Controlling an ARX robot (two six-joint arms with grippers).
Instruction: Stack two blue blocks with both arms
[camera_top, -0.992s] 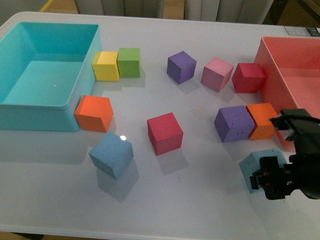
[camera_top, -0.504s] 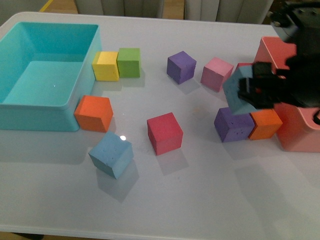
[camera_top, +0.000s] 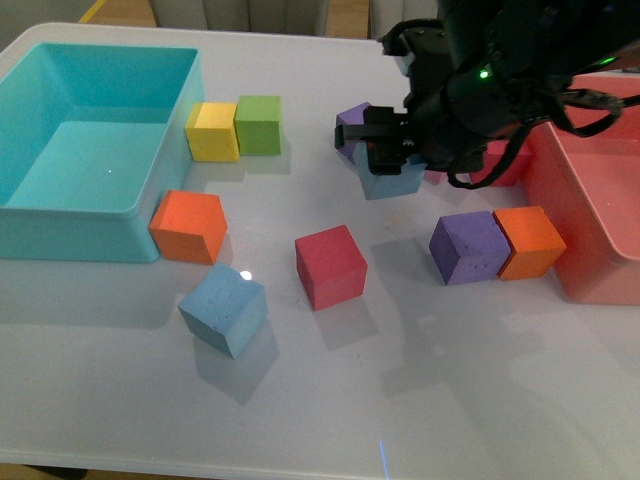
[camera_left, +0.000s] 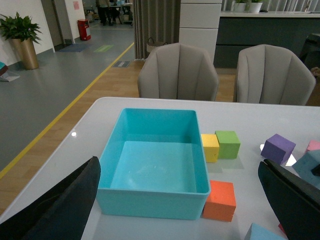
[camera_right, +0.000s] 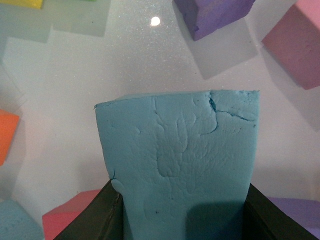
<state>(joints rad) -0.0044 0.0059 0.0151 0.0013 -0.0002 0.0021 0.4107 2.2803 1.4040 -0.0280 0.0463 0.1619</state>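
My right gripper (camera_top: 392, 160) is shut on a light blue block (camera_top: 392, 181) and holds it in the air over the table's middle back, beside a purple cube (camera_top: 352, 118). In the right wrist view the block (camera_right: 180, 160) fills the frame between the black fingers (camera_right: 100, 215). The second blue block (camera_top: 223, 310) lies tilted on the table at the front left; its corner shows in the left wrist view (camera_left: 262, 234). My left gripper (camera_left: 182, 200) is open and empty, high above the table; it is out of the front view.
A large turquoise bin (camera_top: 40, 215) stands at the left, a pink bin (camera_top: 560, 200) at the right. Orange (camera_top: 188, 226), red (camera_top: 330, 266), yellow (camera_top: 212, 131), green (camera_top: 258, 124), purple (camera_top: 468, 247) and orange (camera_top: 528, 241) cubes lie about the table.
My right arm has lifted the blue block from the front right of the table and carried it up and to the left, toward the table's middle back. The other blue block has not moved.
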